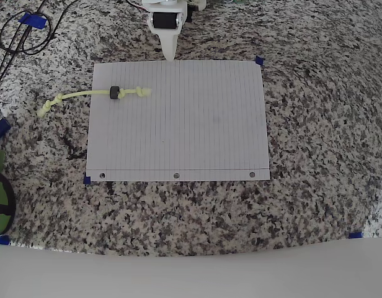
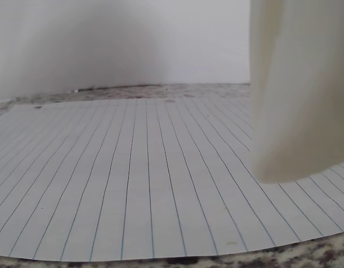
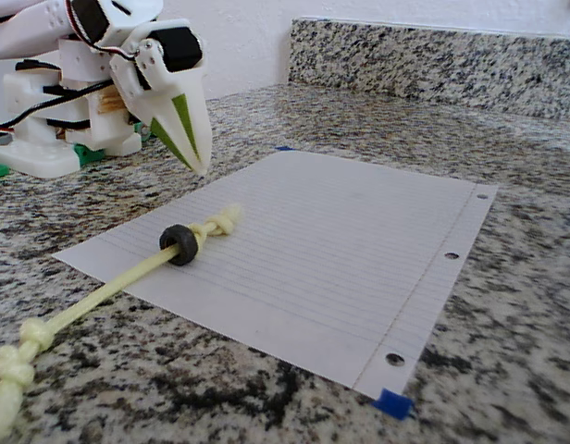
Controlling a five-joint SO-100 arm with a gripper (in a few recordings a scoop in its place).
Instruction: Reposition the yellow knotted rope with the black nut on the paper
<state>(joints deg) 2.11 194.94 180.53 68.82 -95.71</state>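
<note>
A white lined paper (image 1: 178, 121) lies flat on a speckled granite counter (image 1: 315, 174), a plain rectangle with three punched holes along its lower edge in the overhead view. Small blue tape bits (image 1: 260, 61) mark its corners, and thin ruled lines run across it from top edge to bottom edge in that view.

The rope (image 1: 92, 94) is a thin, pale yellow-green cord with a lumpy knot at each end. In the overhead view it sits at the upper left of the sheet, lying nearly level: its right knot rests on the paper, while the left part trails off the paper's left edge onto the granite, ending in the other knot. A small black nut (image 1: 114, 92), ring-shaped and matte, is threaded on the cord just inside the paper's left edge, close to the right knot. In the fixed view the same rope (image 3: 100, 296) runs from the lower left corner of the frame up to the nut (image 3: 182, 244), which stands on its rim on the sheet.

The gripper (image 1: 170, 54) is smooth white plastic tapering to a point, at top centre of the overhead view, its tip at the paper's upper edge and well apart from the rope. In the fixed view the gripper (image 3: 200, 165) hangs at upper left, pointing down, with green faces on its tapered fingers; they meet at the tip, clenched with nothing between them. In the wrist view a broad cream finger (image 2: 297, 95) fills the right side above the lined paper (image 2: 133, 184).
</note>
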